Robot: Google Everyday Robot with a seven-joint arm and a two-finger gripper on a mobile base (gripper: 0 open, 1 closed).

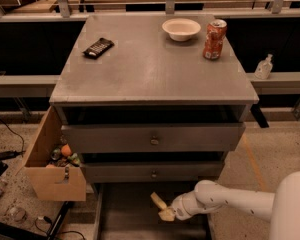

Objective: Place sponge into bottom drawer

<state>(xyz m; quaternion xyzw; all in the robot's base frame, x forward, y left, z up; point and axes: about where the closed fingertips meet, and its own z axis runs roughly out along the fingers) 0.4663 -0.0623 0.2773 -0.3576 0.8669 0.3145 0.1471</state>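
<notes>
The bottom drawer [127,216] of the grey cabinet is pulled out and shows as a wide, shallow dark tray at floor level. My gripper [162,209] hangs low over the drawer's middle, reaching in from the right on a white arm [225,204]. Pale yellow shapes show at the gripper's tip. I cannot tell whether they are the sponge or part of the gripper. No sponge lies on the cabinet top or on the visible drawer floor.
The two knobbed drawers [152,138] above are closed. On the cabinet top stand a black ridged bar [98,47], a white bowl [181,29] and a red can [214,39]. A tan cardboard box [52,169] with small items hangs at the cabinet's left.
</notes>
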